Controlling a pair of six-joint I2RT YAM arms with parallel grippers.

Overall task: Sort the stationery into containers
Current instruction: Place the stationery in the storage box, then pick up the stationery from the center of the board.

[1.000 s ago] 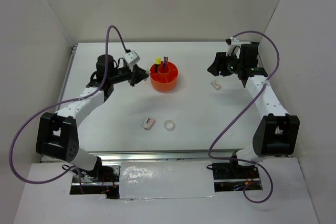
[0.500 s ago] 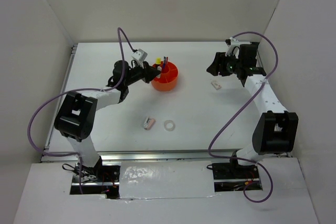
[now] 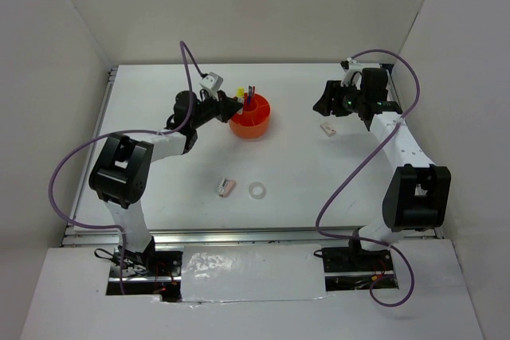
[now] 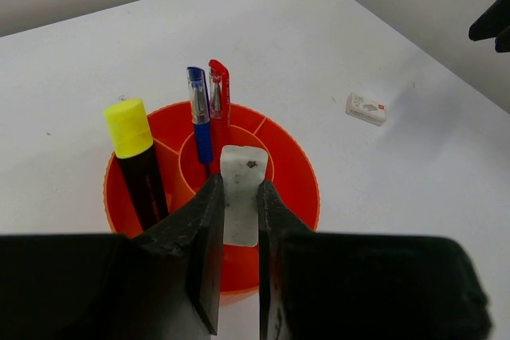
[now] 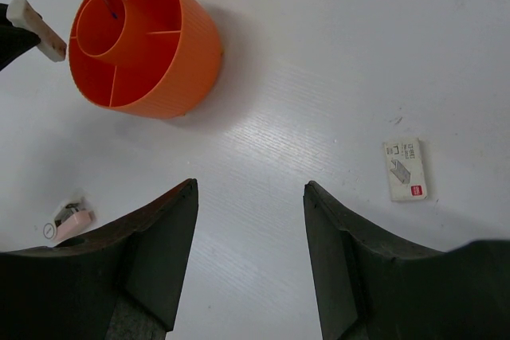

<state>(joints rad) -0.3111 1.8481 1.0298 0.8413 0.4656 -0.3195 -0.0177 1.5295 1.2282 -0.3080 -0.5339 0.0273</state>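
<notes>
left arm [image 3: 151, 146]: stretched forward, wrist angled in toward the middle | left gripper [image 4: 238, 186]: pinched tight on a white eraser block [image 4: 242, 166] | right arm [image 3: 401, 142]: reaching up the right side | right gripper [image 5: 250, 189]: jaws wide apart, aimed downward

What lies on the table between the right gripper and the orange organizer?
Nothing: in the top view, the table between right gripper and orange organizer is bare. The white eraser lies off that line.

We note: orange, ribbed organizer [image 5: 187, 61]; blue pen [image 4: 199, 113]; red pen [image 4: 220, 93]; black marker [image 4: 135, 161], yellow cap; white eraser [image 4: 241, 197], dark speck; white desk [image 4: 374, 220].
</notes>
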